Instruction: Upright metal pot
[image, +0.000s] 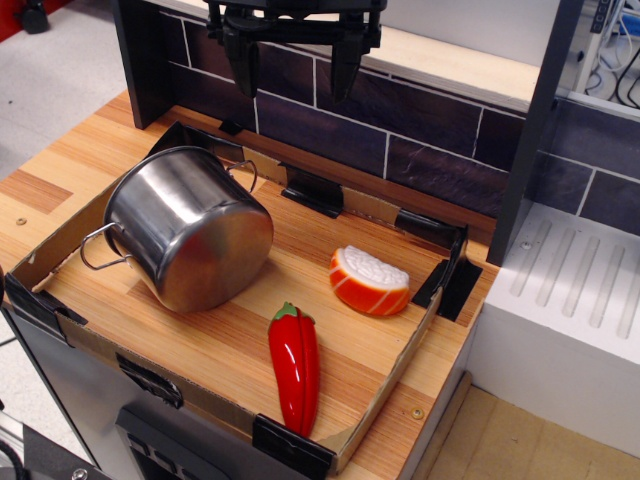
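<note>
Two black fingers (240, 58) hang down at the top of the view, spread wide apart with nothing between them; the jaws (293, 62) stand fully open and hold nothing, poised high in front of the dark tiled back wall (420, 120).

Below the jaws and off to their left, the shiny stainless-steel cylindrical pot (188, 226) lies tipped on its side on the wooden bench (340, 350), its flat bottom turned toward the camera and its mouth facing away toward the far left corner. One thin wire loop handle (98, 250) juts out on its left near the rim; the other (243, 170) shows at the upper right. The pot is well apart from the jaws.

Below the jaws and slightly right, an orange-and-white toy food wedge (369, 281) rests on the bench. Nearer the camera, almost straight beneath the jaws, lies a glossy red toy chilli pepper with a green stem (294, 366). A low cardboard rim with black clips (390, 410) borders the bench.
</note>
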